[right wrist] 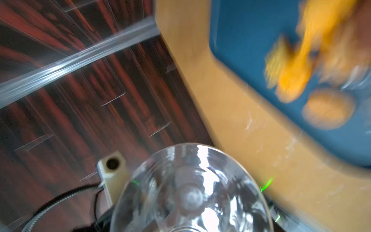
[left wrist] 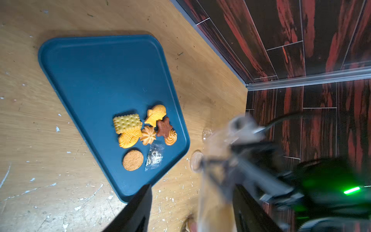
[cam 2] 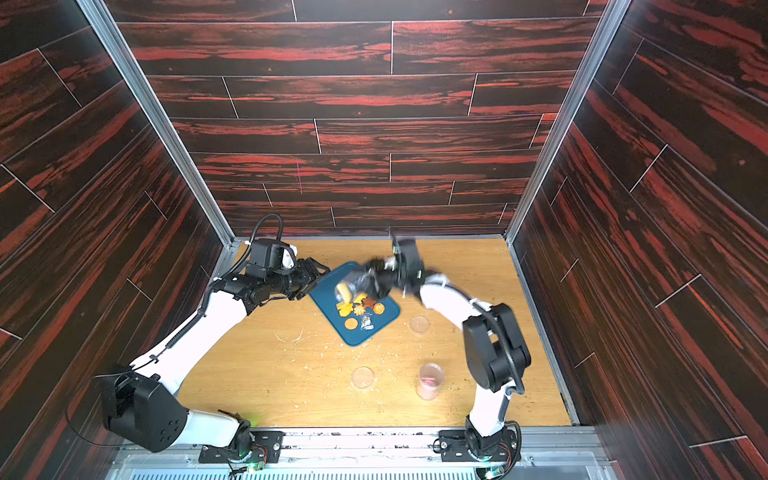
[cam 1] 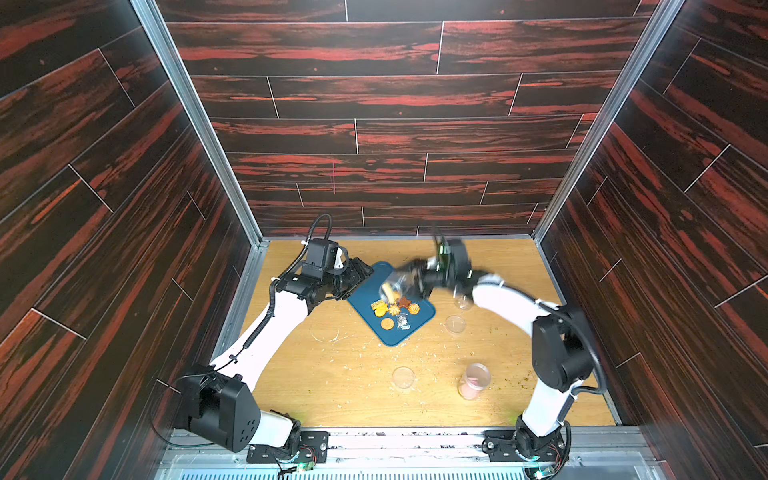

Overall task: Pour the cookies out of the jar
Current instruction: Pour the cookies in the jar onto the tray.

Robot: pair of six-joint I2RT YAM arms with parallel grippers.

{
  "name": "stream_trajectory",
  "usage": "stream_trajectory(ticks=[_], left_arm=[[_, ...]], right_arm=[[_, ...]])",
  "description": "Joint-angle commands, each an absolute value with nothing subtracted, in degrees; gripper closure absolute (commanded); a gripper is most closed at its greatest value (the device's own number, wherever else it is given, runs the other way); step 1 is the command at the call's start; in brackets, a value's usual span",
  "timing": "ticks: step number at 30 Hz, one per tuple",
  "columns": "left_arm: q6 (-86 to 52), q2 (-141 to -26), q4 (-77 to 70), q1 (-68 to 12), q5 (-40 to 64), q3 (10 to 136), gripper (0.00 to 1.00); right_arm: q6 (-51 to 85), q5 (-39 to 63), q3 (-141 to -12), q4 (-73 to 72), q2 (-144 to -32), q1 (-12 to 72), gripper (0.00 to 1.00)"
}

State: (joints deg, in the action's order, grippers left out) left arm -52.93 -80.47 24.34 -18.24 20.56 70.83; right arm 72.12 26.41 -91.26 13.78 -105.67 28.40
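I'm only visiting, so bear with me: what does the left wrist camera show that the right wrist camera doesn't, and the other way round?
Only the left wrist view: the whole blue tray, the cookies sharp enough to tell apart, a small clear packet beside them, and the right arm as a dark blur. Only the right wrist view: the base of the clear jar, very close, filling the lower frame. Both: the tray, the wooden table, the dark red wall panels and a round tan cookie, all smeared in the right wrist view.
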Motion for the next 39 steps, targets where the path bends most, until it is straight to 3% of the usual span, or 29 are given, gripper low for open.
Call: stream_trajectory(ticks=[1,8,13,32,39], left_arm=[[-51.03,-74.97,27.50,-16.22,18.57,68.29,0.32],[-50.45,-69.17,29.92,-13.31,18.60,61.80,0.31],[-48.69,-67.21,32.43,-12.95,18.66,59.36,0.31],[-45.70,-61.77,40.42,-11.32,18.93,52.75,0.30],[-47.58,-60.86,36.86,-11.25,20.66,49.59,0.30]], right_arm=[[33.40,-5.06,-105.53,35.30,-106.94,33.74,0.35],[6.75,-36.70,-93.89,22.74,-103.41,44.68,0.34],[-4.64,-43.92,-91.57,10.89,-105.55,47.29,0.32],[7.62,-28.21,-91.78,8.30,-122.49,44.84,0.30],[11.59,-25.58,-94.14,11.69,-116.86,44.23,0.30]])
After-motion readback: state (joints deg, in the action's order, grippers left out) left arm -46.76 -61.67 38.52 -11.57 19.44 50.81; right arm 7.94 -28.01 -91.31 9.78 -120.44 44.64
